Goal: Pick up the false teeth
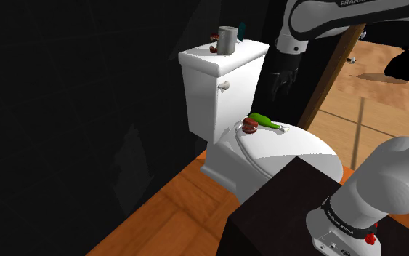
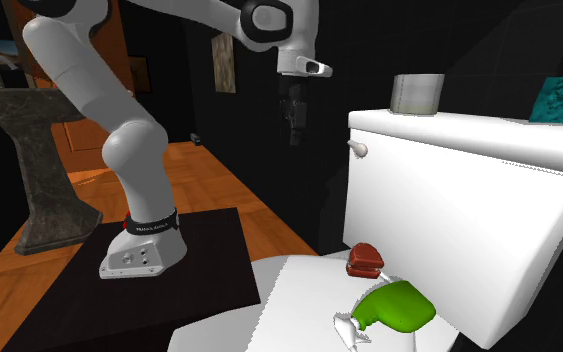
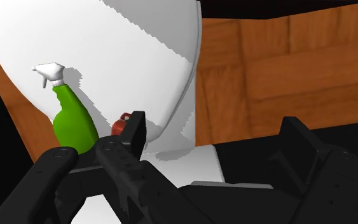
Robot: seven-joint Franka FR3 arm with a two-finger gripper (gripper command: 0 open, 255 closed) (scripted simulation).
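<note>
Toilet [image 1: 297, 153]: white, lid down, tank behind. We list its lid as the bearing surface.
Stand [image 1: 275, 214]: dark box on a wooden floor, just beside the bowl.
Gripper [image 1: 282, 80]: black, hanging in the air beside the tank, well above the lid. In the wrist view its fingers [image 3: 131, 130] stand apart with nothing between them, so we record it as released.
Spray bottle [image 2: 399, 305]: green with a white trigger, lying on its side on the lid.
Cup [image 2: 416, 94]: grey, upright on the tank top.
False teeth [image 2: 365, 260]: small red-brown piece at the back of the lid, near the foot of the tank and just beside the bottle. We cannot tell whether the two touch.
Handling: we judge it light, stiff and smooth, likely to skid on the glossy lid if nudged.
Hold: we would come from above and close across its two flatter sides, low on the body. The finger nearest the bottle needs to slip in without shoving it.
</note>
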